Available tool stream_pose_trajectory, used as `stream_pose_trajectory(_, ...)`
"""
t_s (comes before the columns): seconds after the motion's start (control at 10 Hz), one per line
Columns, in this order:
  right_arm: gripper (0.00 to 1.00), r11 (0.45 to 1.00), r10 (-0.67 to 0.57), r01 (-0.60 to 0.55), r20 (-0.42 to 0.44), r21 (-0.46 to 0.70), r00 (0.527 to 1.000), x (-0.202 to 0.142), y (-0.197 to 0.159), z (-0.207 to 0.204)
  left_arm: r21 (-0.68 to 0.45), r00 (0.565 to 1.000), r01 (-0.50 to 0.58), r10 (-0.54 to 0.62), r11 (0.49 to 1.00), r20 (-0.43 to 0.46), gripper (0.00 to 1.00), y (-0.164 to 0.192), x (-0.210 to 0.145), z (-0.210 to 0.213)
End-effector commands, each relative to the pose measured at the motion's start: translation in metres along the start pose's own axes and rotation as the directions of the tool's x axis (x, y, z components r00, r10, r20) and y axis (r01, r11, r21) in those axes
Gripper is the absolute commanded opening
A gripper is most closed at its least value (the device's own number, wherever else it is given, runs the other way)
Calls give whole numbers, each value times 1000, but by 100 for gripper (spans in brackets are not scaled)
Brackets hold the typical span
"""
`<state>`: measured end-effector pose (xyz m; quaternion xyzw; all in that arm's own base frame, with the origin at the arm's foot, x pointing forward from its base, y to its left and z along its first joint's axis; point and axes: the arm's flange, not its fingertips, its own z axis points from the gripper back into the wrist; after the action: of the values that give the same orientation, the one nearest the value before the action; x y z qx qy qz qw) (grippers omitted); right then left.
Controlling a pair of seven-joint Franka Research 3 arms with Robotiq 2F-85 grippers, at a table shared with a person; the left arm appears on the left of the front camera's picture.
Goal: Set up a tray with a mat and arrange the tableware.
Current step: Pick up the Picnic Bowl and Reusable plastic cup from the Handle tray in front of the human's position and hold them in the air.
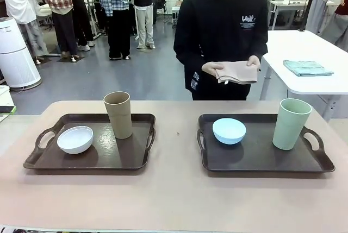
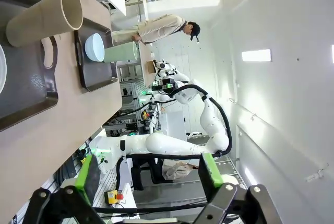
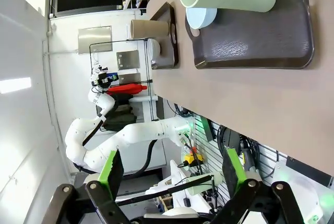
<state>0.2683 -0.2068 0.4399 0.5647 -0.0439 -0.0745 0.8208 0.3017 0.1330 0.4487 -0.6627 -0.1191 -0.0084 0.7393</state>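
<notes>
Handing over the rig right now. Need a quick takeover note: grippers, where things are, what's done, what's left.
Left gripper: open, empty, back from the trays.
Right gripper: open, empty, back from the trays.
Left tray: white bowl and tan cup stand on it.
Right tray: light blue bowl and pale green cup.
Person at the far side holds a folded mat in both hands.
Done: tableware sits on bare trays.
Left: lay the mat on a tray, probably clearing it first, then arrange the tableware on it.
</notes>
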Motion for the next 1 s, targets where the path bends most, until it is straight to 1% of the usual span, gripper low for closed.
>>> stream_pose_trajectory(0.0, 100, 1000, 21, -21, -3, -13, 1000, -5, -2, -3, 10, 1000, 18, -18, 1000, -8, 100, 1, -4, 2)
stream_pose_trajectory(0.9, 100, 1000, 21, -21, -3, -13, 1000, -5, -2, -3, 10, 1000, 18, -18, 1000, -8, 100, 1, -4, 2)
